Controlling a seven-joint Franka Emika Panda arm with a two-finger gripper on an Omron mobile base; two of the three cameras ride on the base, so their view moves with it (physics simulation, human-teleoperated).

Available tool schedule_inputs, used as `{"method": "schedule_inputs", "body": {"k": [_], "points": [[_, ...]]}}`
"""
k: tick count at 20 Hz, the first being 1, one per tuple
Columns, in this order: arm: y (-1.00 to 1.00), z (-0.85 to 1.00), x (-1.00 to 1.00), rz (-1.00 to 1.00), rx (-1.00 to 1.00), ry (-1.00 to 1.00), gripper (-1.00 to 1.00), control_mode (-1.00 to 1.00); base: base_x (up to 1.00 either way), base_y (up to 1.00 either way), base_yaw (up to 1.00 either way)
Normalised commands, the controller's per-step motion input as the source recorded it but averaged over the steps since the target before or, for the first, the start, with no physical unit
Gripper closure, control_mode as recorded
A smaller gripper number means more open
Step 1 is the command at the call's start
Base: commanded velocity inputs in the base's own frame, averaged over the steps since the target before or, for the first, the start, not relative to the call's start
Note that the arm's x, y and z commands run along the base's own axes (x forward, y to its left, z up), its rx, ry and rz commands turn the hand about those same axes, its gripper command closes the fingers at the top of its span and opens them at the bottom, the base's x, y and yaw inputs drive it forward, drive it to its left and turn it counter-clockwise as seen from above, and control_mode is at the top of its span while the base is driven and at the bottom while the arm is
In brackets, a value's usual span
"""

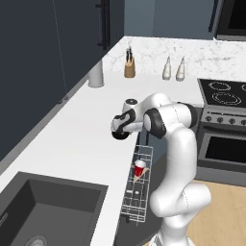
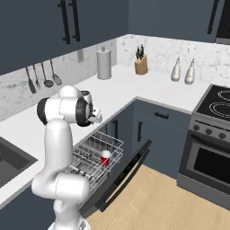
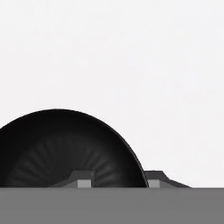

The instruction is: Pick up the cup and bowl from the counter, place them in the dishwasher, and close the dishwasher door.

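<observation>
The glossy black bowl (image 3: 57, 144) sits on the white counter (image 1: 72, 144) near its front edge. My gripper (image 3: 118, 179) stands over the bowl's rim, one fingertip (image 3: 81, 177) inside the bowl and the other outside it; whether they press on the wall is not visible. In the left base view the hand points down at the bowl (image 1: 119, 135). The red cup (image 1: 140, 168) (image 2: 105, 158) lies in the pulled-out wire rack (image 2: 94, 152) of the dishwasher. The dishwasher door (image 2: 123, 173) hangs open and down.
A dark sink (image 1: 48, 206) is set into the counter at the near left. A grey canister (image 1: 96, 73), a knife block (image 1: 129, 67) and two pale bottles (image 1: 166, 69) stand at the back. The stove (image 1: 223, 93) and its oven are to the right.
</observation>
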Motion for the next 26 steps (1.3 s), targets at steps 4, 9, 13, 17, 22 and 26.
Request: {"method": "schedule_inputs", "body": {"k": [4,9,13,17,22,26], "points": [[0.00,-0.01,0.00,0.00,0.00,-0.01,1.00,-1.00,0.00,0.00,0.00],[-0.27,0.14,-0.42,-0.11,0.03,0.00,1.00,-1.00,0.00,0.00,0.00],[-0.61,0.02,-0.97,-0.16,0.04,0.00,1.00,-1.00,0.00,0.00,0.00],[-0.62,0.03,-1.00,-0.13,0.04,-0.02,1.00,-1.00,0.00,0.00,0.00],[-0.65,0.00,-0.92,-0.13,0.02,0.00,1.00,-1.00,0.00,0.00,0.00],[-0.51,-0.02,-0.59,-0.03,0.06,-0.09,1.00,-1.00,0.00,0.00,0.00]]}}
